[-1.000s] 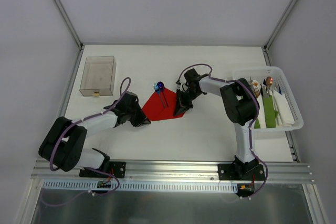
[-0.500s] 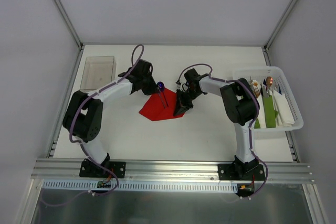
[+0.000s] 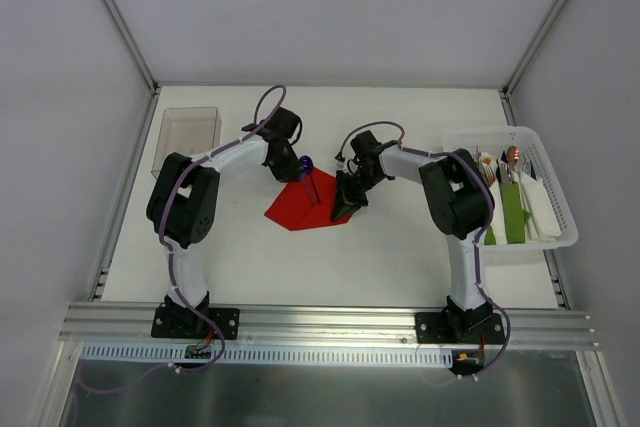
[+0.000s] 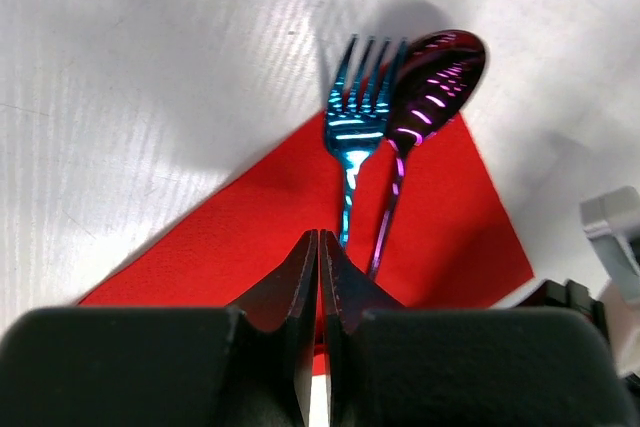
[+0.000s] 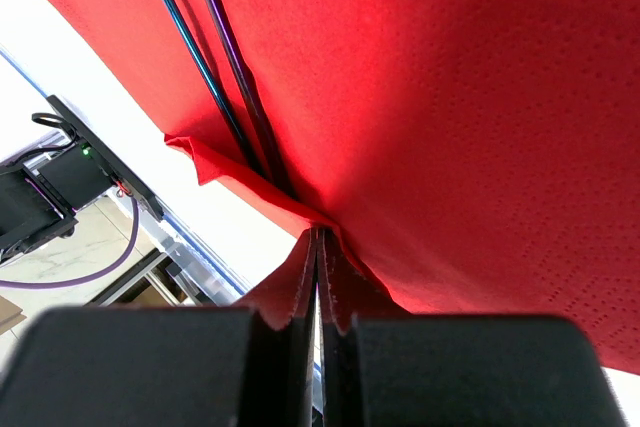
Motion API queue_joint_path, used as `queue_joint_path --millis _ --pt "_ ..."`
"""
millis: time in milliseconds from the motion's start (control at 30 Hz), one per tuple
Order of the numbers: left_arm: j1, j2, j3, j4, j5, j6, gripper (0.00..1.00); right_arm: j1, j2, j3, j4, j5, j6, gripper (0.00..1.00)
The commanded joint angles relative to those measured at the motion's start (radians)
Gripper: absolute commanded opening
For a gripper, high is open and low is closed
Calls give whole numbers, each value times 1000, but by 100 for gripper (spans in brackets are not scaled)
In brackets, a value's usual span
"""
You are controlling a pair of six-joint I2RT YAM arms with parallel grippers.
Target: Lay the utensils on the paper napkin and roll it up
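Left arm (image 3: 225,159) has swung from the napkin's near-left side round to its far side vs 1 s ago; right arm (image 3: 420,162) isn't shifting. Paper napkin (image 3: 298,209) is lying mid-table as a diamond. Utensils (image 3: 307,175) are lying on its far part, fork (image 4: 352,127) + spoon (image 4: 432,82) heads poking past the far corner. Right gripper (image 5: 318,239) is pinching the napkin's near edge, jaws fully closed on it, edge creasing up. Left gripper (image 4: 318,245) is sitting closed w/ nothing between its fingers, tips over the napkin just beside the fork handle.
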Motion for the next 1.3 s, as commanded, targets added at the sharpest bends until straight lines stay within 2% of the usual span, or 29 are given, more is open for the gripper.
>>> queue_joint_path --millis 0,567,1267 --pt "-4 22 35 -79 -42 -22 3 -11 25 8 -25 89 -24 0" --pt "-19 71 79 -79 -46 -17 5 -13 30 5 -25 83 -29 0" --pt "-27 141 93 -78 -40 -8 18 -19 30 5 -27 83 -30 0"
